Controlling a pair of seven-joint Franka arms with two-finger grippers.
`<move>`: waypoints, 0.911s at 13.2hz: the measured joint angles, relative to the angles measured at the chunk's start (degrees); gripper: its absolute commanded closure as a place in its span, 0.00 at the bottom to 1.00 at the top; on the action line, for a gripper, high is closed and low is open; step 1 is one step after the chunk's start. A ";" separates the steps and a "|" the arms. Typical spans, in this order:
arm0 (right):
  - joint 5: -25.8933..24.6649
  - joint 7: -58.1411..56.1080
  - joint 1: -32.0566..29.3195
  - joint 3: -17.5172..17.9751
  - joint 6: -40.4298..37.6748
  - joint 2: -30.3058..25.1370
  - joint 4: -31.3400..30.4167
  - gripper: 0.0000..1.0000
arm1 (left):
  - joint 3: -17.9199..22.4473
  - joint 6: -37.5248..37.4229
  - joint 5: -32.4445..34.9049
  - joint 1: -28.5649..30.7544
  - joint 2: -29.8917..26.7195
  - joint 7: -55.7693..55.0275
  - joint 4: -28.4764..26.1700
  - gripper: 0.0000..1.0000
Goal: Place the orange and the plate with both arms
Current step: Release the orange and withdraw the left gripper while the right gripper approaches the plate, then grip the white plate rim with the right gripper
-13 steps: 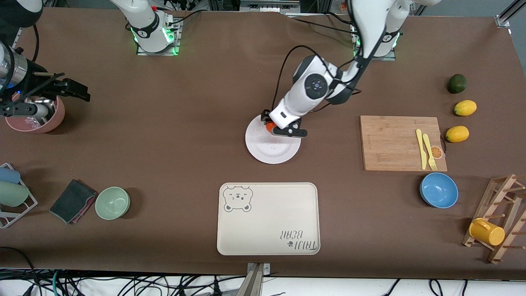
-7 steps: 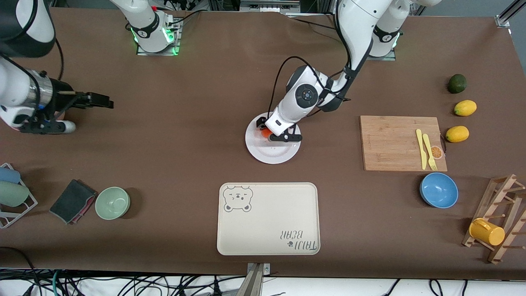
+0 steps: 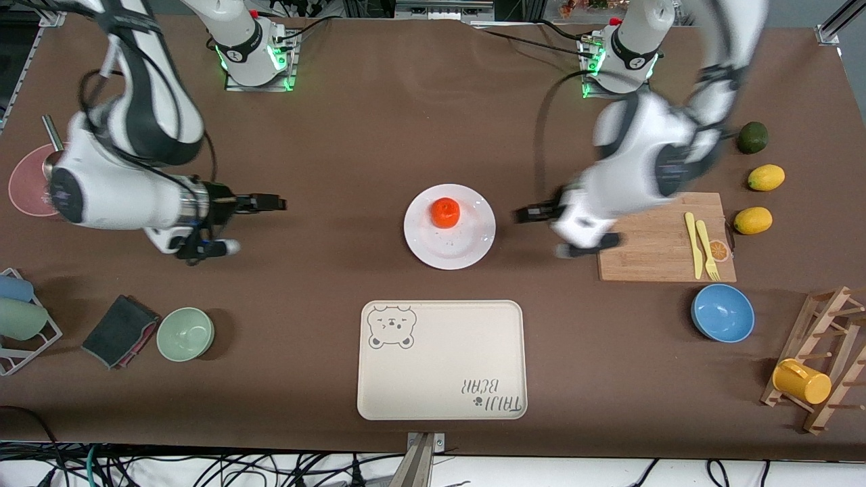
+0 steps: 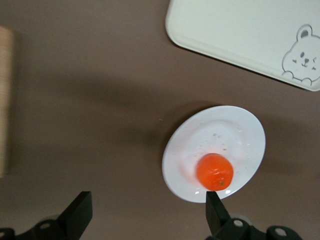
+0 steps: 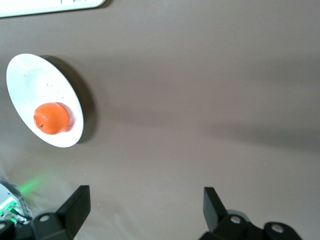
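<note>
The orange (image 3: pixel 446 212) rests on the white plate (image 3: pixel 460 249) in the middle of the table, free of both grippers. My left gripper (image 3: pixel 556 232) is open and empty, beside the plate toward the left arm's end, at the cutting board's edge. My right gripper (image 3: pixel 237 225) is open and empty, well apart from the plate toward the right arm's end. The left wrist view shows the orange (image 4: pixel 215 171) on the plate (image 4: pixel 225 130) ahead of the open left gripper (image 4: pixel 147 217). The right wrist view shows the orange (image 5: pixel 51 118), the plate (image 5: pixel 35 82) and the open right gripper (image 5: pixel 145 210).
A beige bear-print tray (image 3: pixel 441 360) lies nearer the front camera than the plate. A cutting board (image 3: pixel 643 237) with yellow cutlery, a blue bowl (image 3: pixel 722 312), two lemons and a dark green fruit (image 3: pixel 751 137) are toward the left arm's end. A green bowl (image 3: pixel 185 333) and a pink dish (image 3: pixel 27 193) are toward the right arm's end.
My left gripper let go of the orange on the plate and drew away toward the cutting board. My right gripper moved from the pink dish toward the plate.
</note>
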 measured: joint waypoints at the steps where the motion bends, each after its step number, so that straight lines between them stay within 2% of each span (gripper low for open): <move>1: 1.72 0.11 0.08 1.81 3.64 1.20 -1.58 0.00 | 1.00 -4.30 4.42 3.69 -3.39 3.87 -0.17 0.00; 4: 9.49 -0.06 0.19 6.51 14.15 5.50 -4.58 0.00 | 5.29 -10.87 15.12 7.22 -10.38 11.49 -0.72 0.00; 8: 14.96 -0.09 0.21 12.94 26.52 10.17 -7.26 0.00 | 10.03 -13.01 18.18 8.62 -15.94 15.35 -0.87 0.00; 10: 16.80 -0.06 0.38 17.14 34.50 12.66 -8.81 0.00 | 10.59 -13.02 19.78 8.63 -17.45 15.52 -0.86 0.00; 12: 16.99 -0.06 0.82 19.39 39.84 15.48 -9.19 0.00 | 10.59 -13.05 19.96 8.61 -17.75 15.52 -0.85 0.00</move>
